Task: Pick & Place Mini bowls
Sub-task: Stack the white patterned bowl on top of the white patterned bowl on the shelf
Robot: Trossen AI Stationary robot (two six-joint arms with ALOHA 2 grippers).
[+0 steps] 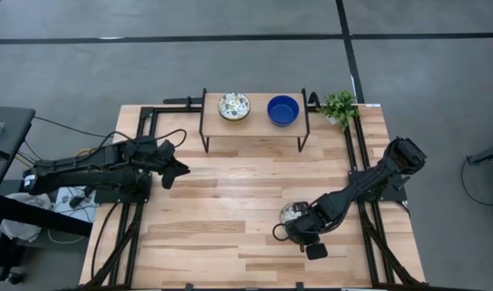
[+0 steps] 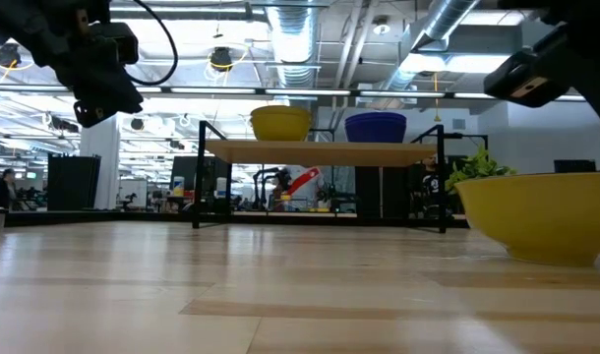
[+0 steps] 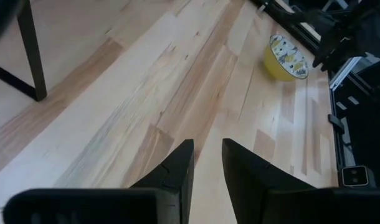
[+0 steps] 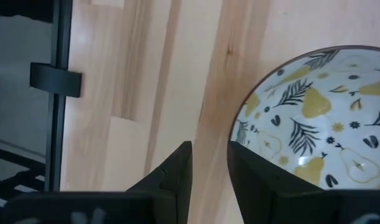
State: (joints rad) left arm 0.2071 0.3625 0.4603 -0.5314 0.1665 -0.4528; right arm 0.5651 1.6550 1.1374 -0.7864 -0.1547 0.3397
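A mini bowl with a white, pear-and-leaf patterned inside and a yellow outside (image 4: 321, 118) stands on its base on the table at the near right (image 1: 292, 212), also seen in the low view (image 2: 541, 221). My right gripper (image 4: 209, 165) hangs above its rim, pointing steeply down. A narrow gap shows between the fingers, with only bare wood in it. A like patterned bowl (image 1: 234, 106) and a blue bowl (image 1: 283, 111) stand on the raised wooden shelf (image 1: 254, 127). My left gripper (image 3: 207, 155) waits over the table's left, its fingers narrowly apart and holding nothing.
The shelf stands on thin black legs (image 2: 197, 182) at the far middle. A small green plant (image 1: 339, 107) is at the far right corner. Black frame rails (image 1: 368, 218) run along both table sides. Bare wood lies between the arms.
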